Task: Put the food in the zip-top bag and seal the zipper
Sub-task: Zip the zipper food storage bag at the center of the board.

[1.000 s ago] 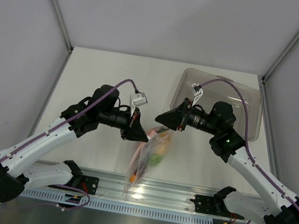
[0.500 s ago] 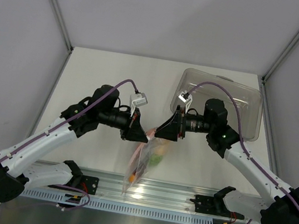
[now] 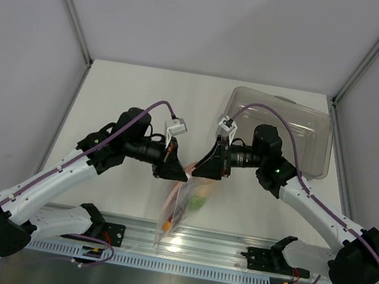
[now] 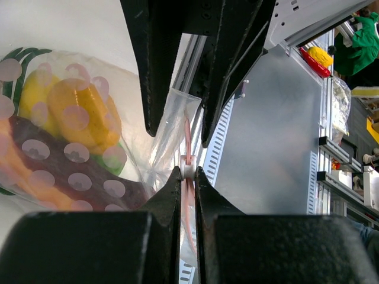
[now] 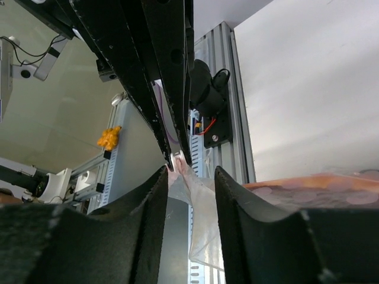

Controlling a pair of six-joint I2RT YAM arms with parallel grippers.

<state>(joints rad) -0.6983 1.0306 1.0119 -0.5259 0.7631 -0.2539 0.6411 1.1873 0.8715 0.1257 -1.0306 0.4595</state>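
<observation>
food [image 4: 83, 115] in zip-top bag [image 3: 173, 214], tray [image 3: 306, 124] behind, seemingly on table [image 3: 133, 91]

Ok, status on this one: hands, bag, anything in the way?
Left hand shut on pink-red zipper strip. Right hand open, straddling the bag's edge. Clear soft plastic bag hangs between them, toy food inside. Rigid clear tray behind, apart.

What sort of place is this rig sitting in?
Likely a robot lab test cell, not a kitchen: a white table boxed in by plain wall panels, the left arm and right arm bolted to a metal rail, and toy food in a clear bag.
</observation>
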